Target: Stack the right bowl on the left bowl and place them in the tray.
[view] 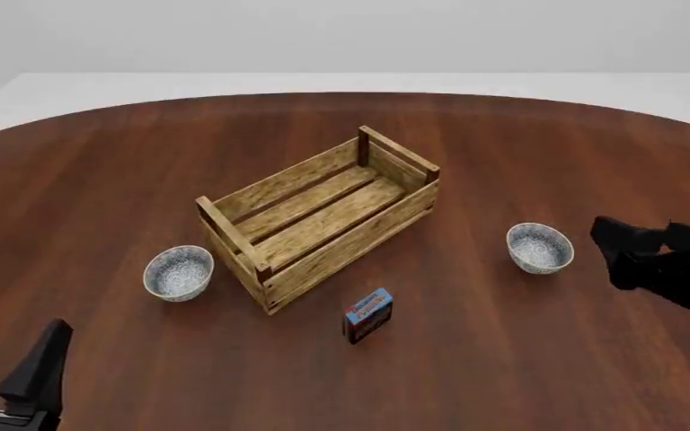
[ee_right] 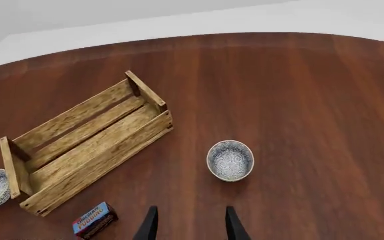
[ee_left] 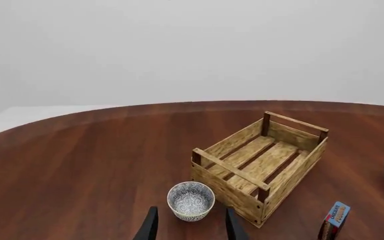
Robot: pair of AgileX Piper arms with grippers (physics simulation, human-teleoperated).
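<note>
The left bowl (view: 179, 272), white with a blue-grey pattern, sits upright on the table just left of the tray (view: 345, 256). The right bowl (view: 539, 248) looks the same and stands well to the tray's right. The slatted wooden tray holds nothing. My left gripper (view: 7, 352) is open near the table's front left, short of the left bowl (ee_left: 190, 200). My right gripper (view: 614, 251) is open just right of the right bowl (ee_right: 231, 160), which lies ahead of its fingers. Neither gripper touches anything.
A small blue-and-red box (view: 368, 314) stands in front of the tray, between the two bowls; it also shows in the wrist views (ee_left: 335, 220) (ee_right: 93, 220). The dark wooden table (view: 105, 162) is round-edged, with a pale floor beyond.
</note>
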